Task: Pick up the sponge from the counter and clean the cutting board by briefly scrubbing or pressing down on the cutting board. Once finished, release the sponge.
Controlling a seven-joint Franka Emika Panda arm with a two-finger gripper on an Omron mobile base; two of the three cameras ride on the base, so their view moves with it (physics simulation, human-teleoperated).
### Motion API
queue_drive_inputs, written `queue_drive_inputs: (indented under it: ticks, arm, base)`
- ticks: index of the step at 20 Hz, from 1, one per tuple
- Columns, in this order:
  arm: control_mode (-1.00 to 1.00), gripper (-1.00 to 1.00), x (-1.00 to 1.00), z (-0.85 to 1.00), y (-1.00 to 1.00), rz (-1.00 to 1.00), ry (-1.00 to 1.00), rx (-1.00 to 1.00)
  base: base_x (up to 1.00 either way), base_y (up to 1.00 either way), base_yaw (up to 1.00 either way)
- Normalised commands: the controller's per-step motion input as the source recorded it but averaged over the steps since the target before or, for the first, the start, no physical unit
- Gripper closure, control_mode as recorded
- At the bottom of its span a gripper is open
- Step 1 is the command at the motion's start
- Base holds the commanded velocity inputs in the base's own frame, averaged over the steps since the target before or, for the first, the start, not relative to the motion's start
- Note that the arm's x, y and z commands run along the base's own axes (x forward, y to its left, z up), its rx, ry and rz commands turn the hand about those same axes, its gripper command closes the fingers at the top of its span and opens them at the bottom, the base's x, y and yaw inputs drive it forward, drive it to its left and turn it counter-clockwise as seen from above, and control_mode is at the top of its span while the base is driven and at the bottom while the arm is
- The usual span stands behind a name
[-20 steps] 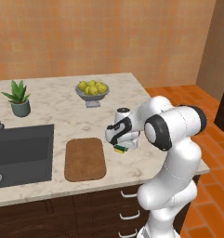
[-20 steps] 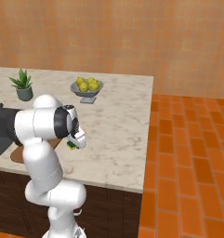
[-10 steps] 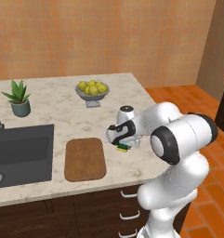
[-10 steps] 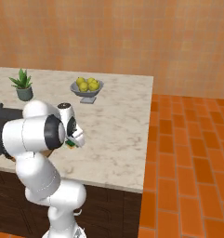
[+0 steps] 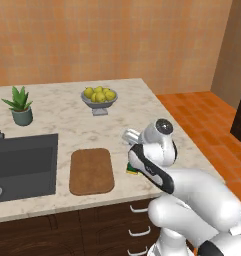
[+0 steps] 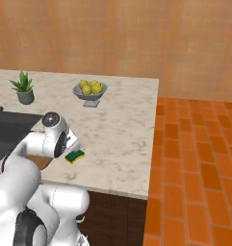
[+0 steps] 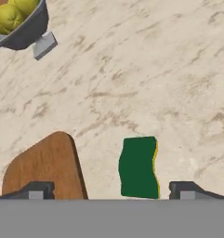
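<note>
The sponge (image 7: 139, 167), green on top with a yellow edge, lies flat on the counter (image 7: 132, 69), free of any grip. My gripper (image 7: 112, 191) hovers above it, open, with its fingertips (image 7: 36, 190) set wide on either side. The brown wooden cutting board (image 7: 43, 167) lies just left of the sponge, a strip of counter between them. In the left base view the sponge (image 5: 131, 170) peeks out from behind my arm, right of the cutting board (image 5: 92, 171). The right base view shows the sponge (image 6: 75, 155) near the counter's front edge.
A grey bowl of lemons (image 5: 99, 96) stands further back on the counter. The dark sink basin (image 5: 22, 165) sits left of the board, with a potted plant (image 5: 21, 106) behind it. The counter's right edge (image 6: 153, 139) drops to an orange tiled floor.
My gripper has gone from shut on the sponge to open. The sponge has dropped onto the counter right of the board, and the arm now hovers above the sponge.
</note>
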Motion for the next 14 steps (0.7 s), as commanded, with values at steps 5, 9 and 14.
queue_drive_inputs:
  ticks: [5, 9, 14]
  arm:
    - [-1.0, -1.0, -1.0, 1.0, 0.0, 0.03, -0.47, 0.13]
    - [-1.0, -1.0, -0.99, 1.0, 0.06, 0.03, -0.43, 0.06]
    - [-1.0, -1.0, -0.84, 1.0, 0.1, 0.02, -0.34, 0.05]
  base:
    - [0.0, 0.0, 0.0]
    - [0.0, 0.0, 0.0]
    - [0.0, 0.0, 0.0]
